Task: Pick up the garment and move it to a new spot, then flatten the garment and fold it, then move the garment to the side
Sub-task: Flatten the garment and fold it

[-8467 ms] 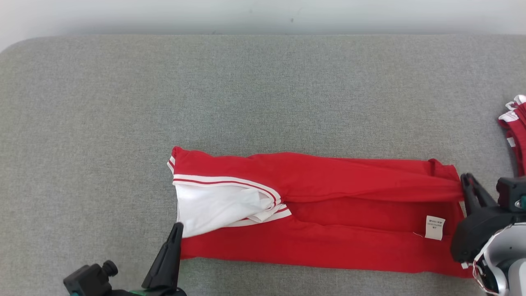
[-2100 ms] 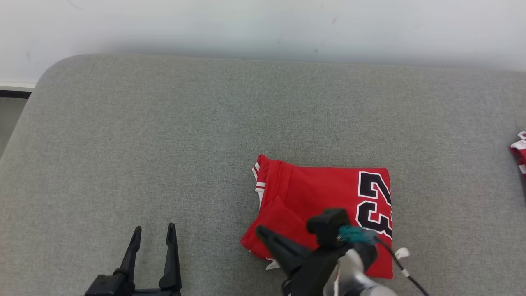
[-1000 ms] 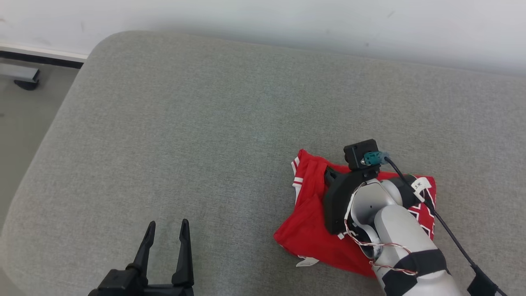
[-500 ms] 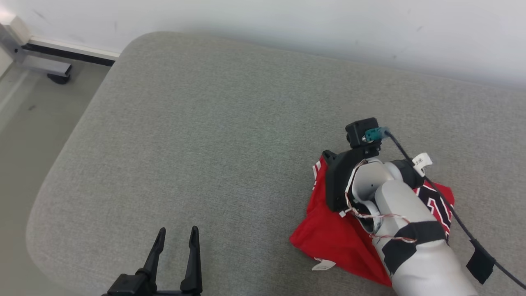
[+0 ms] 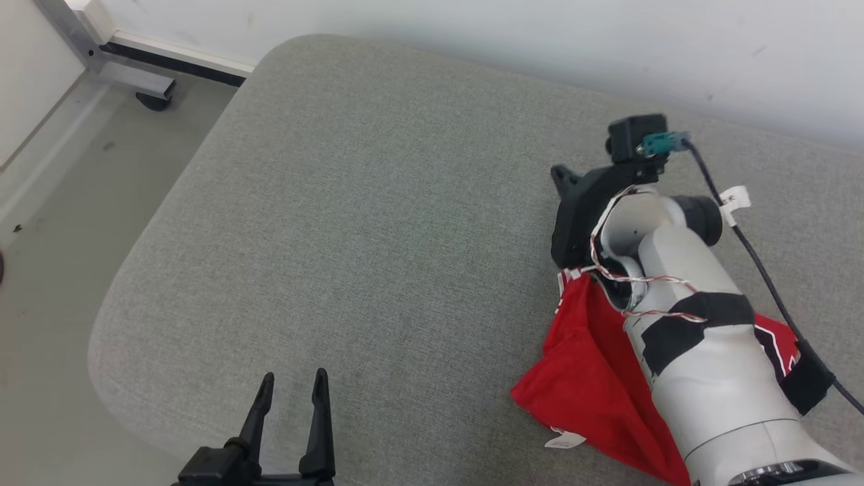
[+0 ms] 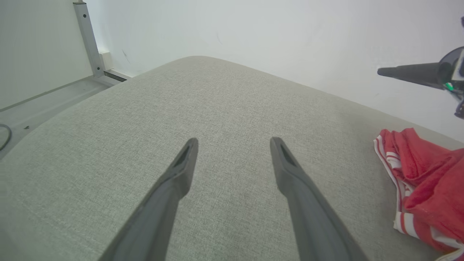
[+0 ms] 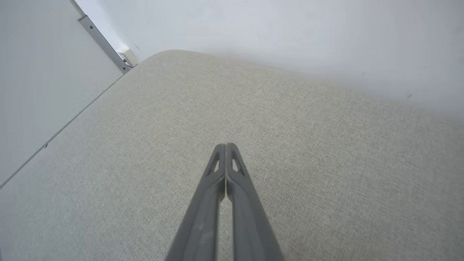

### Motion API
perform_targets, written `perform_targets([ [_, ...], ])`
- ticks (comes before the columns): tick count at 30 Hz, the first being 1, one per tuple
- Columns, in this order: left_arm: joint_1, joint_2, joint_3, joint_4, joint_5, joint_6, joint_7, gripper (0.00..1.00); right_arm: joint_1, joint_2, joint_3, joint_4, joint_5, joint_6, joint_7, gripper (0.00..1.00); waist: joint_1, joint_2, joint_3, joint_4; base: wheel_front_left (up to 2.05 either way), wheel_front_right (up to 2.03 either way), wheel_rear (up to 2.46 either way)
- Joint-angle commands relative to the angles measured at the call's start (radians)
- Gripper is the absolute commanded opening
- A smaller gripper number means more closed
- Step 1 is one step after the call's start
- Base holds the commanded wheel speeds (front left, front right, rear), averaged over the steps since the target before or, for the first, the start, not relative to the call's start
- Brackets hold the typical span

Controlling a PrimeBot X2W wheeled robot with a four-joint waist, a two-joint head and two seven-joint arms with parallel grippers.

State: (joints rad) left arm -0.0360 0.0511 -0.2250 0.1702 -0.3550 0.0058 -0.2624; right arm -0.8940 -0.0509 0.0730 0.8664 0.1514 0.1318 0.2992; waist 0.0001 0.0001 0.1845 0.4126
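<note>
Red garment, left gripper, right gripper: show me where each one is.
red garment (image 5: 594, 378), head view, on the plain red cloth of its left part.
left gripper (image 6: 233, 142), left wrist view, midway between its open fingertips.
right gripper (image 7: 225, 146), right wrist view, at its shut fingertips.

Folded red garment (image 5: 594, 378) on cushion (image 5: 378, 223)

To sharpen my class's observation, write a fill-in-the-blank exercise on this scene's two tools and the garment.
1. The left tool, with two long dark fingers, is ____.
2. The right tool, dark-fingered too, is ____, gripping nothing.
3. The white-trimmed fabric garment is coloured ____.
4. It lies on a padded fabric surface coloured ____.
Missing words: open; shut; red; grey.
</note>
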Motion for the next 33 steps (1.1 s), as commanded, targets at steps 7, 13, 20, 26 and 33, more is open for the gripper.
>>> perform_targets([
  [7, 0.031, -0.001, 0.041, -0.018, 0.019, 0.006, -0.003, 1.0, 0.034, -0.002, -0.093, -0.064, -0.029, -0.003, -0.149, 1.0, -0.0001, -0.0001, -0.05, -0.034, 0.0, 0.0, 0.0],
  [13, 0.063, -0.001, 0.077, -0.031, 0.046, -0.006, -0.003, 1.0, 0.202, -0.039, -0.187, -0.248, -0.09, -0.003, -0.225, 1.0, -0.0001, -0.0001, -0.097, -0.105, 0.0, 0.0, 0.0],
  [20, 0.075, -0.001, 0.09, -0.036, 0.068, -0.016, -0.003, 1.0, 0.484, -0.039, -0.288, -0.541, -0.137, -0.003, -0.18, 1.0, -0.0001, -0.0001, -0.12, -0.185, 0.0, 0.0, 0.0],
  [26, 0.073, -0.001, 0.101, -0.033, 0.075, -0.021, -0.003, 1.0, 0.683, -0.012, -0.285, -0.732, -0.123, -0.003, -0.132, 1.0, -0.0001, -0.0001, -0.121, -0.238, 0.0, 0.0, 0.0],
  [33, 0.055, -0.001, 0.1, -0.025, 0.079, -0.03, -0.003, 1.0, 0.794, 0.002, -0.183, -0.755, -0.095, -0.003, -0.114, 0.0, -0.0001, -0.0001, -0.113, -0.264, 0.0, 0.0, 0.0],
])
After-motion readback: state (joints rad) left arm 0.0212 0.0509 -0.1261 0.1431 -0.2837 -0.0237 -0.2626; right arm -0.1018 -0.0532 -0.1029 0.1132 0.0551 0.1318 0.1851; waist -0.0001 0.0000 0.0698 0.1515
